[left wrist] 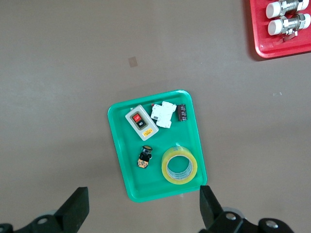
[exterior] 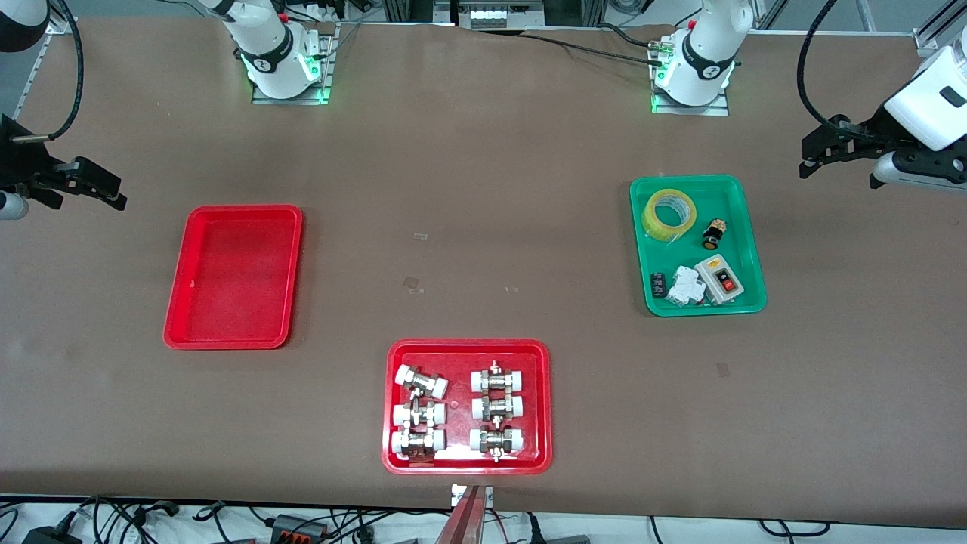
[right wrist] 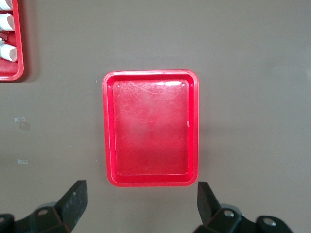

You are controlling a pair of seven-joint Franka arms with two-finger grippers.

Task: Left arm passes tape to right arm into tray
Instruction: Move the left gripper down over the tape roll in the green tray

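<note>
The tape (exterior: 668, 214), a translucent yellow roll with a white core, lies in the green tray (exterior: 752, 242) at the left arm's end; it also shows in the left wrist view (left wrist: 180, 165). The plain red tray (exterior: 233, 276) lies empty toward the right arm's end and sits in the middle of the right wrist view (right wrist: 151, 128). My left gripper (exterior: 807, 159) hangs open and empty, high over the table beside the green tray (left wrist: 121, 145); its own view shows it (left wrist: 144, 208). My right gripper (exterior: 117, 193) hangs open and empty, high beside the red tray, as its own view shows (right wrist: 142, 204).
The green tray also holds a grey switch box (exterior: 719, 278), a white breaker (exterior: 686, 285), a small black part (exterior: 658, 285) and a black-and-yellow button (exterior: 712, 233). A second red tray (exterior: 468, 351) with several white-capped metal fittings sits nearest the front camera.
</note>
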